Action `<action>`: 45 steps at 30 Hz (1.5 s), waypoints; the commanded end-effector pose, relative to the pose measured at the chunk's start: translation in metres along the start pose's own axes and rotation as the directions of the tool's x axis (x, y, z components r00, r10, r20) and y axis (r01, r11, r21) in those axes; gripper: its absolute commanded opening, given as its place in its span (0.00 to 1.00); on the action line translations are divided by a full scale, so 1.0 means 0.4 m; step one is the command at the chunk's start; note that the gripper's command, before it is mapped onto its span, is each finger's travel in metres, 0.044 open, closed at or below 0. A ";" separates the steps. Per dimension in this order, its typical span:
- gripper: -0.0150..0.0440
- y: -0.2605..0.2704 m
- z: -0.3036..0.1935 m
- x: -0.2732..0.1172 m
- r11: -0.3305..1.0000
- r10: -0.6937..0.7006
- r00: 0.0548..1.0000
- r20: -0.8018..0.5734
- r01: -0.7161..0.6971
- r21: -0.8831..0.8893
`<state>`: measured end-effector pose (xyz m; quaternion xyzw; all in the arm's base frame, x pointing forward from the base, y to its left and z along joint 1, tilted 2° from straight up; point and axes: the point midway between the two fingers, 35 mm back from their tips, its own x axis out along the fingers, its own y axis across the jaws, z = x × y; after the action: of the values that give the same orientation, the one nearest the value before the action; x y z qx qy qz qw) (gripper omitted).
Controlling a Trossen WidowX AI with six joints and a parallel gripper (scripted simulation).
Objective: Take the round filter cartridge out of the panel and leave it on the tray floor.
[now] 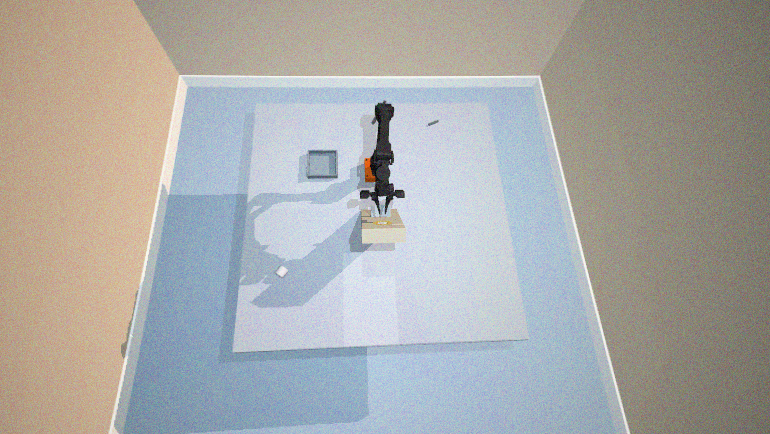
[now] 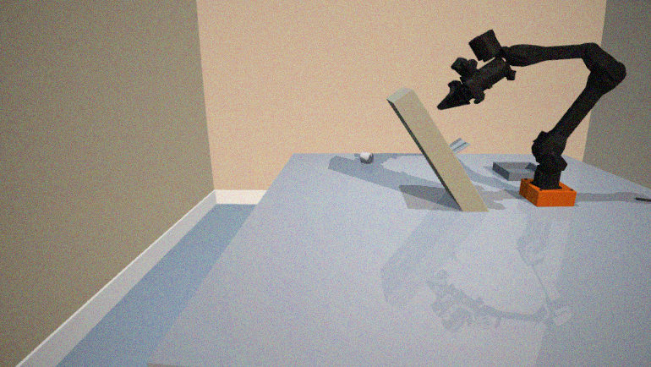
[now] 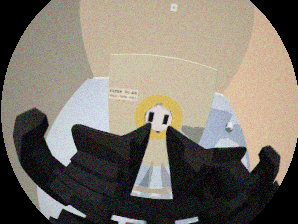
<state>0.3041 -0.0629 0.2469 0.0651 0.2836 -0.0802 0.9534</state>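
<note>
The cartridge (image 3: 159,118) shows in the wrist view as a round pale face with two dark upright slots, seated in the panel (image 3: 165,75) (image 1: 382,234) (image 2: 437,155). A yellow ring (image 3: 159,99) (image 1: 381,222) surrounds it. The beige panel leans back on the table. My gripper (image 3: 158,127) (image 1: 382,214) (image 2: 439,108) is slightly open and empty. Its tips point at the panel's face, just below the cartridge in the wrist view, with a gap to the panel in the exterior view. The grey tray (image 1: 322,177) (image 2: 501,171) is empty, left of the arm's base in the top view.
A pale bluish piece (image 2: 459,145) (image 3: 152,177) juts from the panel's lower front. A small white object (image 1: 282,271) (image 2: 365,157) (image 3: 229,125) lies beyond the panel, to the left in the top view. A dark rod (image 1: 432,122) lies right of the arm. The orange base (image 1: 369,169) (image 2: 547,195) stands before the panel.
</note>
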 end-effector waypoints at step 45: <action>0.41 -0.003 -0.014 0.087 1.000 -0.004 1.000 -0.006 0.004 0.007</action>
<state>0.3297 -0.0668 0.2227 0.0659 0.2861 -0.0809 0.9525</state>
